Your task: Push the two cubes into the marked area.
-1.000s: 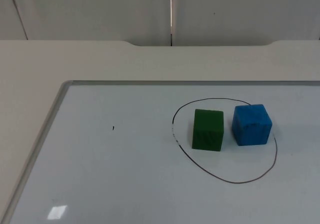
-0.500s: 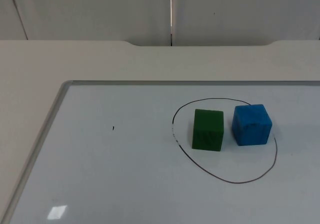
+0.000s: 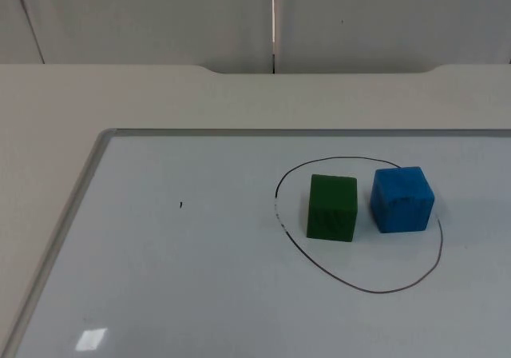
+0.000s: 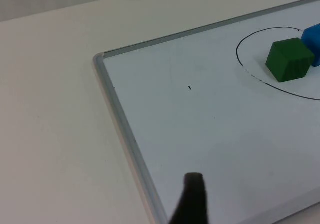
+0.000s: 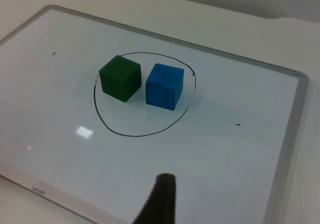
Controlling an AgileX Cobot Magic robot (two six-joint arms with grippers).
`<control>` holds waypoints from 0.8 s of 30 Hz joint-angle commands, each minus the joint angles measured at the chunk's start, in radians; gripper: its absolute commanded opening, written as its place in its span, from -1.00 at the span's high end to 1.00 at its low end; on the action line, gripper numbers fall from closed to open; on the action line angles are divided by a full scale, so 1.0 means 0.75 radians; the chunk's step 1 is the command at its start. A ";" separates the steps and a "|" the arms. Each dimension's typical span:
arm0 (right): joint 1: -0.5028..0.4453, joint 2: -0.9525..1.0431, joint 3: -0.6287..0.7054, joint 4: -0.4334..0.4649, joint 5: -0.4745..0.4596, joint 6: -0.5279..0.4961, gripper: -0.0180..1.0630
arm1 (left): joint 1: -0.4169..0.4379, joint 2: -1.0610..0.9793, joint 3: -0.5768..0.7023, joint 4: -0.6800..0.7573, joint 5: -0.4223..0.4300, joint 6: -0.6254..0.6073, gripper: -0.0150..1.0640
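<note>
A green cube (image 3: 332, 207) and a blue cube (image 3: 402, 199) stand side by side, a small gap between them, inside a hand-drawn black oval (image 3: 359, 286) on the whiteboard (image 3: 160, 278). The blue cube sits close to the oval's right side. My left gripper (image 4: 192, 199) hangs over the board's edge, far from the green cube (image 4: 290, 60) and the blue cube (image 4: 312, 36). My right gripper (image 5: 161, 196) is above the board, well short of the green cube (image 5: 120, 77) and blue cube (image 5: 164, 85). Neither touches a cube.
The whiteboard has a raised grey metal frame (image 3: 80, 190) and lies on the white table (image 3: 48, 110). A grey partition wall (image 3: 160, 14) closes the far side. A small black mark (image 3: 180, 205) is on the board left of the oval.
</note>
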 commanded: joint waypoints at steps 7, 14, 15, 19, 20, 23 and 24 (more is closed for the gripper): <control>0.006 -0.005 0.010 -0.001 0.001 -0.008 -0.99 | 0.003 -0.005 0.006 0.006 -0.012 0.000 -0.64; 0.006 -0.005 0.010 -0.001 0.001 -0.008 -0.99 | 0.003 -0.005 0.006 0.006 -0.012 0.000 -0.67; 0.006 -0.005 0.010 -0.001 0.001 -0.008 -0.99 | 0.003 -0.005 0.006 0.006 -0.012 0.000 -0.75; 0.006 -0.005 0.010 -0.001 0.001 -0.008 -0.99 | 0.003 -0.005 0.006 0.006 -0.012 0.000 -0.98; 0.006 -0.005 0.010 -0.001 0.001 -0.008 -0.99 | 0.003 -0.005 0.006 0.006 -0.012 0.000 -0.98; 0.006 -0.005 0.010 -0.001 0.001 -0.008 -0.99 | 0.003 -0.005 0.006 0.006 -0.012 0.000 -0.98; 0.006 -0.005 0.010 -0.001 0.001 -0.008 -0.99 | 0.003 -0.005 0.006 0.006 -0.012 0.000 -0.98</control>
